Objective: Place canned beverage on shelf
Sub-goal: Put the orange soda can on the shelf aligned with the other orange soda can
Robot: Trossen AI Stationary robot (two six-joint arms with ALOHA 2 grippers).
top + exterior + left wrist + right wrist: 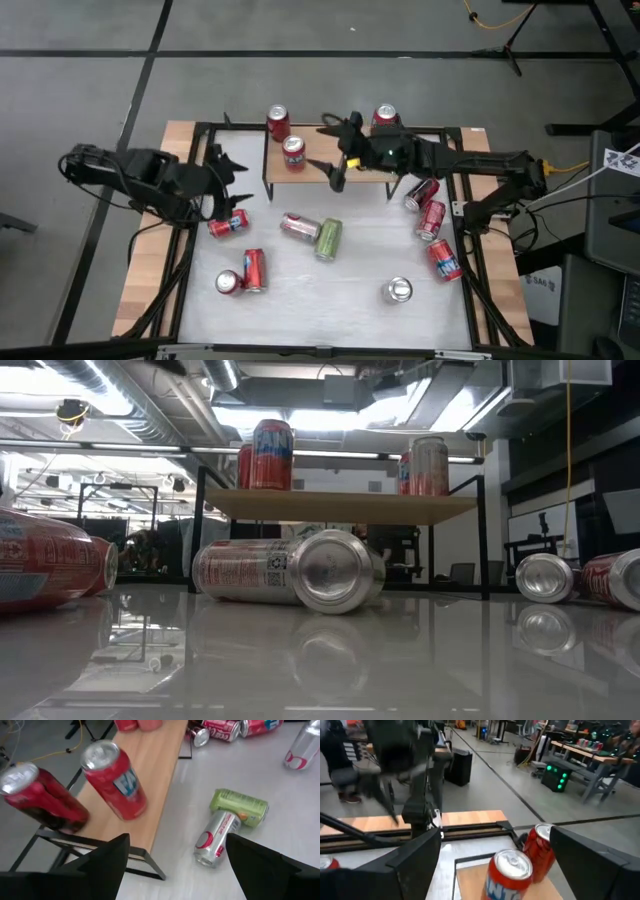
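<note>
The shelf point(355, 168) is a light-wood plank on thin black legs at the table's far middle; it also shows in the low view point(340, 506). Four red cans stand upright on it: two at its left end point(278, 122) point(293, 152) and two at the far right point(385, 118). My right gripper point(331, 150) hovers open and empty above the plank, fingers pointing toward the table's left, short of the two left cans point(512, 872). My left gripper point(235, 180) is open and empty left of the shelf, above a lying red can point(228, 224).
Several cans lie on the white table: a silver-red one point(299, 226) and a green one point(328, 238) at the middle, two red ones point(250, 272) near left, three red ones point(432, 218) at the right. A silver can point(398, 290) stands near right.
</note>
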